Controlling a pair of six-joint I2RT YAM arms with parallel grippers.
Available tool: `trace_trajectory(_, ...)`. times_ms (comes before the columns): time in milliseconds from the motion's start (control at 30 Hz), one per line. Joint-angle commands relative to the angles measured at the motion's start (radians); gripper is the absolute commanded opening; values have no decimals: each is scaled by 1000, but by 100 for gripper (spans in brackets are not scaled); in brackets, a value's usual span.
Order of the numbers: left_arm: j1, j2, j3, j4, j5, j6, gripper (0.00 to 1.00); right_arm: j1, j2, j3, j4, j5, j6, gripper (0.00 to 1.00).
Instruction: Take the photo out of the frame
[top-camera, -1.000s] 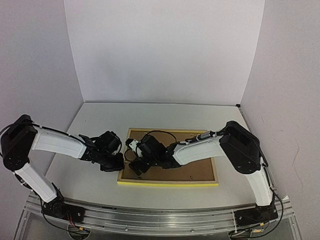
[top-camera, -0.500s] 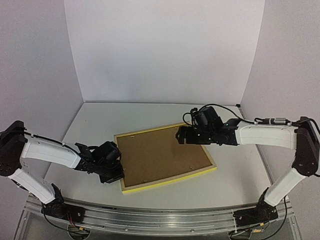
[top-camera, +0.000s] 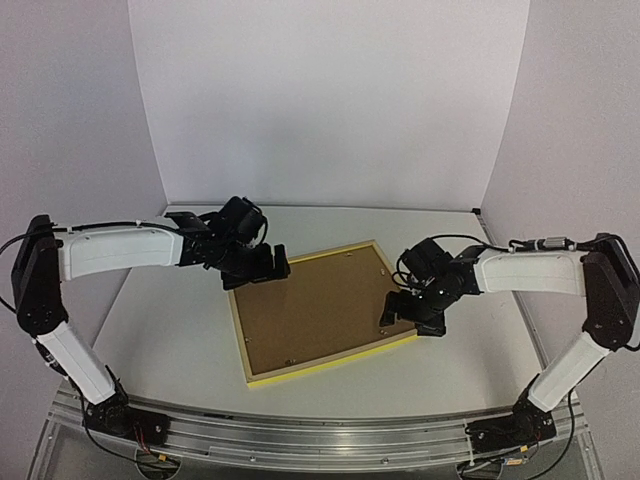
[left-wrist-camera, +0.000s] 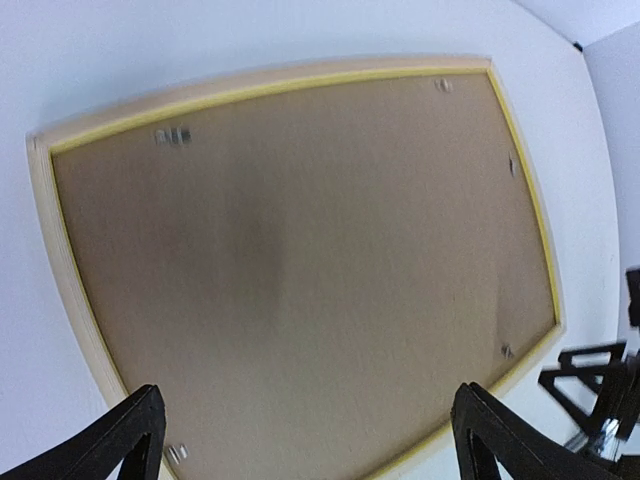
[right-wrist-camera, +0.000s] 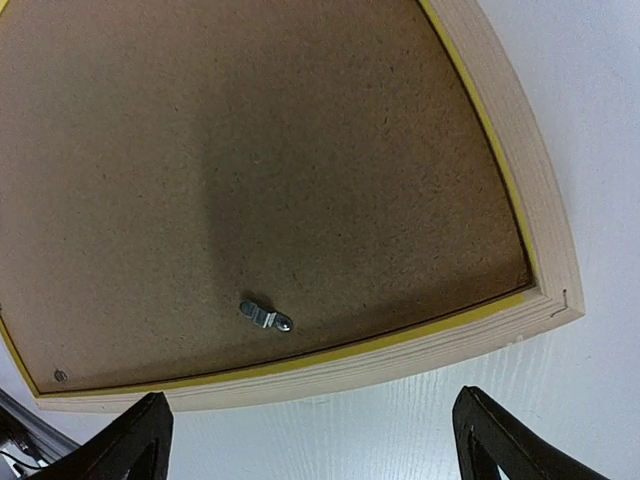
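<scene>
The yellow frame (top-camera: 331, 363) lies face down and askew on the white table, its brown backing board (top-camera: 315, 305) up. The photo is hidden under that board. My left gripper (top-camera: 266, 268) hovers open over the frame's far left corner; in the left wrist view the board (left-wrist-camera: 300, 250) fills the picture between its fingertips (left-wrist-camera: 120, 440). Over the near right corner my right gripper (top-camera: 404, 316) stands open, with the frame's rim (right-wrist-camera: 400, 350) and a small metal clip (right-wrist-camera: 265, 317) just ahead of its fingertips (right-wrist-camera: 500, 440). Neither gripper holds anything.
More small metal clips (left-wrist-camera: 172, 136) sit along the board's edges. White walls close off the back and both sides. Bare white tabletop (top-camera: 170, 350) surrounds the frame, and the arm rail runs along the near edge.
My left arm has swung from the frame's near left corner to its far left corner and its jaws have opened. The right gripper has moved from the far right edge to the near right corner.
</scene>
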Motion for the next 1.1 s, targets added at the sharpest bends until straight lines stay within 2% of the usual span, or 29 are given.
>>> trace_trajectory(0,262,176,110,257,304,446,100,-14,56,18,7,-151,55,93)
trace_trajectory(33,309,252,184,255,371,500,100,-16,62,14,19,-160,60,93)
trace_trajectory(167,377,514,466,146,445,689,99,-21,98,14,45,-157,72,93)
trace_trajectory(300,404,678,629,39,511,830,95,-35,166,40,61,-160,70,92)
trace_trajectory(367,409,707,638,13,538,866,94,-49,183,50,65,-150,65,92)
trace_trajectory(467,410,695,586,14,566,918,88,-66,215,70,69,-146,53,92)
trace_trajectory(633,409,612,400,93,558,905,80,-94,266,118,70,-131,9,91)
trace_trajectory(700,409,582,339,108,557,883,74,-110,287,146,69,-116,-15,91)
trace_trajectory(933,403,370,-3,217,448,686,56,-168,416,306,70,-22,-120,81)
trace_trajectory(1067,368,217,-180,237,309,571,53,-174,509,434,70,19,-195,79)
